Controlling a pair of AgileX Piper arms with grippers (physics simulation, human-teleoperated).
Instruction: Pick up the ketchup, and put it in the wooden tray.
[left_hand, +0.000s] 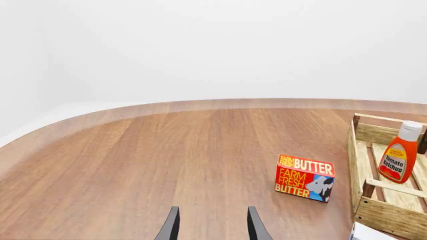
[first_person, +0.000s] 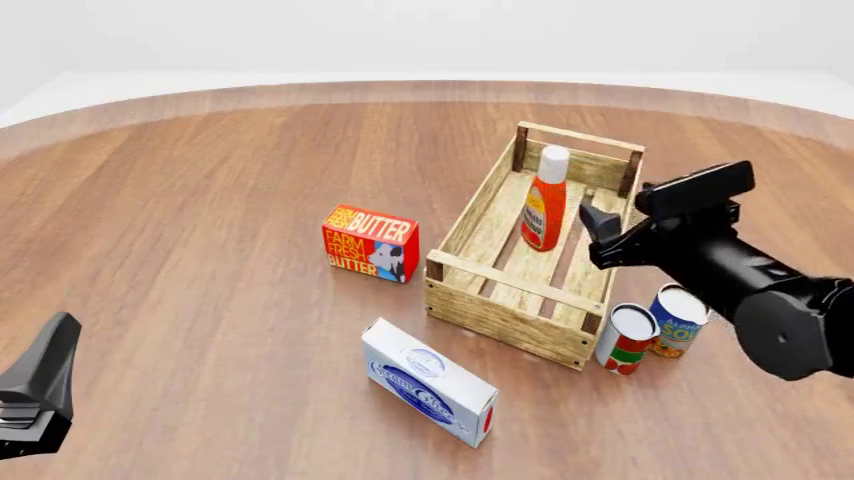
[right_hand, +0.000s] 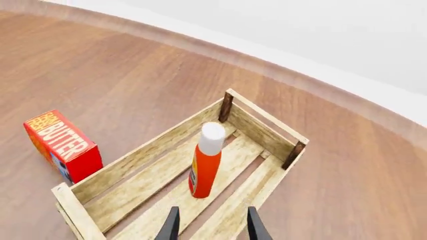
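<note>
Front view: ketchup (first_person: 543, 205) stands in wooden tray (first_person: 470, 213), just beside right gripper (first_person: 591, 222) (jaws apart, empty).

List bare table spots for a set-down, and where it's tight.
Free: the wide stretch left of the butter box, and the far table beyond the tray. Inside the tray, the near half in front of the ketchup is bare. Tight: right of the tray, where two cans stand under the right gripper, and between tray and white box.
</note>
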